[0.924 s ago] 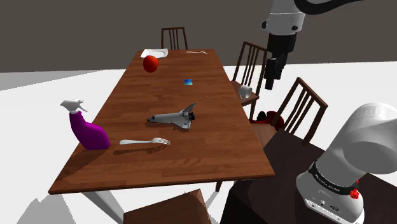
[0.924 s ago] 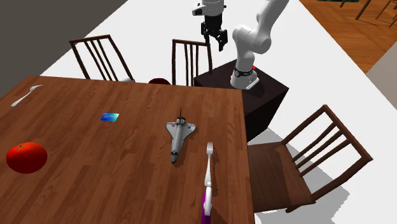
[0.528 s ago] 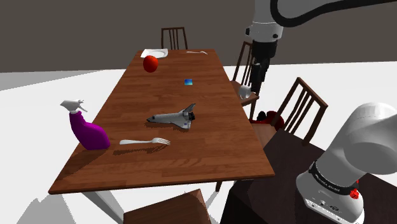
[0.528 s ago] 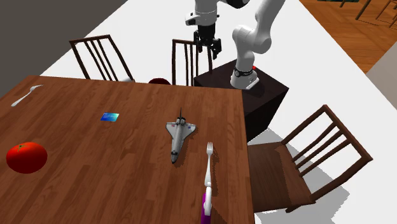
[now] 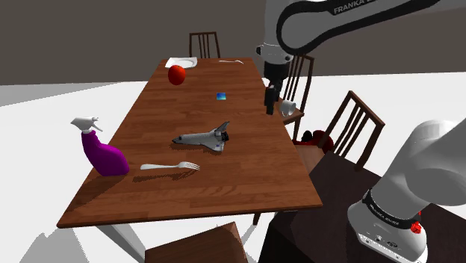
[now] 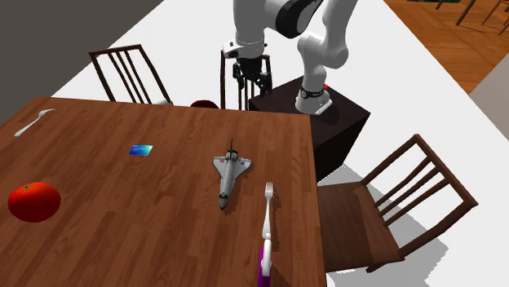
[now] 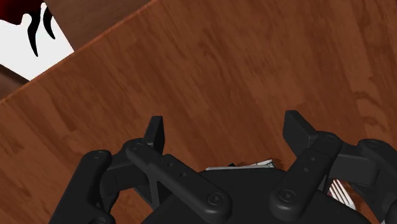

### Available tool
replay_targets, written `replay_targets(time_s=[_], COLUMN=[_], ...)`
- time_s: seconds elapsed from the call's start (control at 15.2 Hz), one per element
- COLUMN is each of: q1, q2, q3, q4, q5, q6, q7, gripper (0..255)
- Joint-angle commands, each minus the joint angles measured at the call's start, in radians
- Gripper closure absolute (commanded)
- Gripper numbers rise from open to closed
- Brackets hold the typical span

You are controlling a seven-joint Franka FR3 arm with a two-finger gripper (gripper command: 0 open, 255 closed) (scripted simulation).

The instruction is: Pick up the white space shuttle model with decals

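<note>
The word "FRANKA" is printed on the arm (image 5: 355, 9), high at the shoulder view's right. Small lettering on the base ring (image 5: 388, 217) is too tiny to read.

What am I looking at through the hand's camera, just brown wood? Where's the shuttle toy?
Observer: That wood is the table. The space shuttle model lies near its middle, untouched.
Visitor: Where's the hand, then?
Observer: The hand hangs in the air near the table's edge, apart from the model.
Visitor: Anything close to the toy?
Observer: A fork lies beside it, and a purple spray bottle stands further along.
</note>
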Motion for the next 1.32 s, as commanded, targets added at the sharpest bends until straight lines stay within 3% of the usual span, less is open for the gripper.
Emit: replay_targets(time_s=[0.0,0.59,1.25], q1=[0.012,0.054,0.119], q2=[0.072,0.38,0.714], q3=[0.011,0.053,0.094], q4=[0.033,0.233,0.543], q5=[-0.005,-0.053,-0.142], q6=[0.053,0.215,0.294], q7=[-0.018,-0.097,-0.164], gripper=[0,0,0])
